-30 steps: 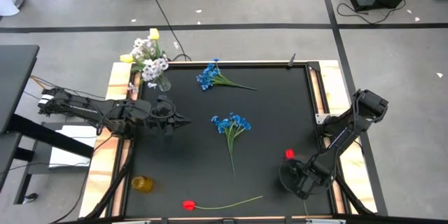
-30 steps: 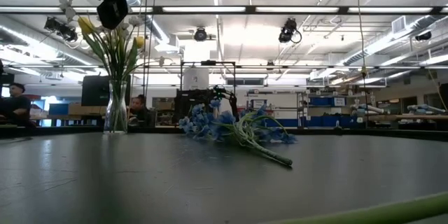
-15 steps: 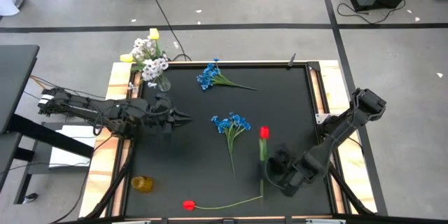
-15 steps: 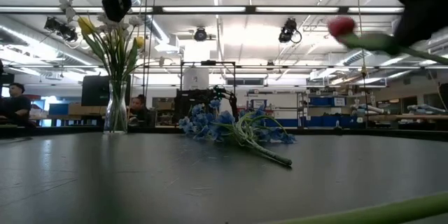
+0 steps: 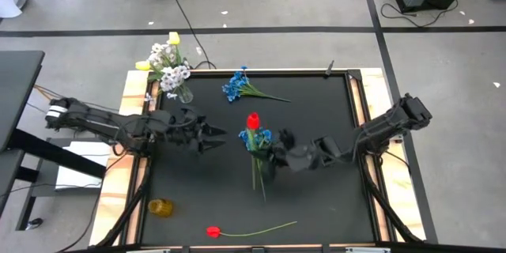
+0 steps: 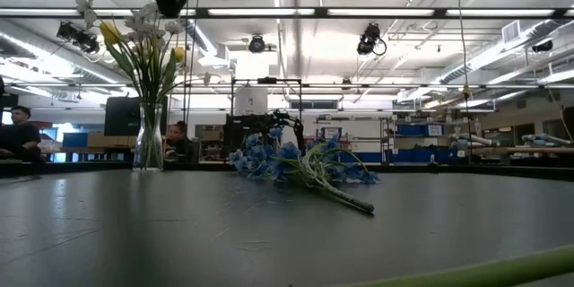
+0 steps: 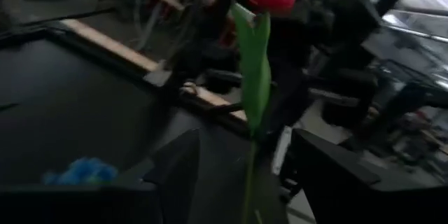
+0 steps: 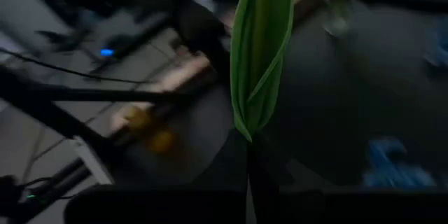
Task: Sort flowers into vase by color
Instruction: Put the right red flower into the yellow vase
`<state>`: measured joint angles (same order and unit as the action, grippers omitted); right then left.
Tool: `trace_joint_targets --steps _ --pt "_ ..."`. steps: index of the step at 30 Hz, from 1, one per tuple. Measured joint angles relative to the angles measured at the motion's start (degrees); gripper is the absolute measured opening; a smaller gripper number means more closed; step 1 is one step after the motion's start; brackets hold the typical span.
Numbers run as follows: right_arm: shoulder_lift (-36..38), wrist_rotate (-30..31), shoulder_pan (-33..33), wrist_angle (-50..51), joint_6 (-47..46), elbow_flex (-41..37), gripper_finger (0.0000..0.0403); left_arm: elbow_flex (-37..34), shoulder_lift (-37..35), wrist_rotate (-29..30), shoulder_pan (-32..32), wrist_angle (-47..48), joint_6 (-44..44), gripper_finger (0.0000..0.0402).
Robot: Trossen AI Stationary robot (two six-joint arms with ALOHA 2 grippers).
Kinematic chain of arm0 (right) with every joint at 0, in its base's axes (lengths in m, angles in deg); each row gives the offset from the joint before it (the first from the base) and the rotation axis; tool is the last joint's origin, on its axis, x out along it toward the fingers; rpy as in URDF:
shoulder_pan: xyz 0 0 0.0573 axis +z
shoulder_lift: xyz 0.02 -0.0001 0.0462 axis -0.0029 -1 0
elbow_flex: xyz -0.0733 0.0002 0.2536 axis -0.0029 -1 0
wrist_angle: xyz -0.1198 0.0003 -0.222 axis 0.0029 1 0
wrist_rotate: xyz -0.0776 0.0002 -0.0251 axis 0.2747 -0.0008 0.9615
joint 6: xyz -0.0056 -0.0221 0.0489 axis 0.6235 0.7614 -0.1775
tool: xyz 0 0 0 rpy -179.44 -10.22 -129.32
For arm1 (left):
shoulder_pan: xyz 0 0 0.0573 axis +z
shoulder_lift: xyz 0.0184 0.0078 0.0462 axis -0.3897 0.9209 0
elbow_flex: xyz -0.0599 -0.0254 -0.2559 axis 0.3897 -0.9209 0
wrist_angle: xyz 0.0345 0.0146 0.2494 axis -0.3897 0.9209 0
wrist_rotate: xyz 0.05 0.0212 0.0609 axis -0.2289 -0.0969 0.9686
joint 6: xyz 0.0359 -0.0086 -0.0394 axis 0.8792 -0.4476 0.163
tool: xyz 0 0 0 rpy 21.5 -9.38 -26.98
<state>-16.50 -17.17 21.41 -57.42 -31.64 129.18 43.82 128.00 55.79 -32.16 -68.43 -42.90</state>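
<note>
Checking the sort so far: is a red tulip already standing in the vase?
No, the vase holds only white and yellow blooms; one red tulip is in the right gripper, another lies on the table.

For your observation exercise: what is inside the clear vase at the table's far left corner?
The vase holds white blossoms and yellow tulips on green stalks. No blue or red flowers show inside.
</note>
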Motion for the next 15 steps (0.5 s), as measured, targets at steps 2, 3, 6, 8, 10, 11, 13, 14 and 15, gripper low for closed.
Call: trace_joint_targets --steps 2,3,6,8,10,11,13,14,15 --pt "0.1 -2.7 -2.1 -2.8 3.7 0.0 0.0008 0.0 2.3 -1.5 0.0 -4.3 0.5 0.0235" --pt "0.1 -4.1 -3.1 -3.5 5.2 0.0 0.0008 0.0 3.3 -1.7 0.0 -6.4 0.8 0.0235" --pt "0.1 -8.0 -5.5 -5.7 8.8 0.0 0.0008 0.0 5.7 -1.6 0.0 -9.9 1.9 0.0235" --pt "0.1 -10.3 -6.7 -7.7 11.5 0.0 0.0008 0.0 7.3 -0.7 0.2 -11.4 2.0 0.0235" --pt "0.1 -12.4 -7.5 -8.7 13.6 0.0 0.0008 0.0 8.9 -0.5 0.4 -13.9 2.0 0.0235" --pt "0.1 -13.1 -7.9 -8.9 14.1 0.0 0.0008 0.0 9.7 -0.4 0.4 -15.3 2.2 0.0235" --pt "0.1 -14.8 -8.7 -8.9 14.8 0.0 0.0008 0.0 11.3 -0.4 0.4 -18.2 3.2 0.0235" --pt "0.1 -15.4 -9.1 -8.8 15.0 0.0 0.0008 0.0 12.1 -0.4 0.4 -19.7 3.5 0.0235" --pt "0.1 -16.2 -9.5 -8.9 15.3 0.0 0.0008 0.0 12.7 -0.4 0.4 -20.9 3.5 0.0235"
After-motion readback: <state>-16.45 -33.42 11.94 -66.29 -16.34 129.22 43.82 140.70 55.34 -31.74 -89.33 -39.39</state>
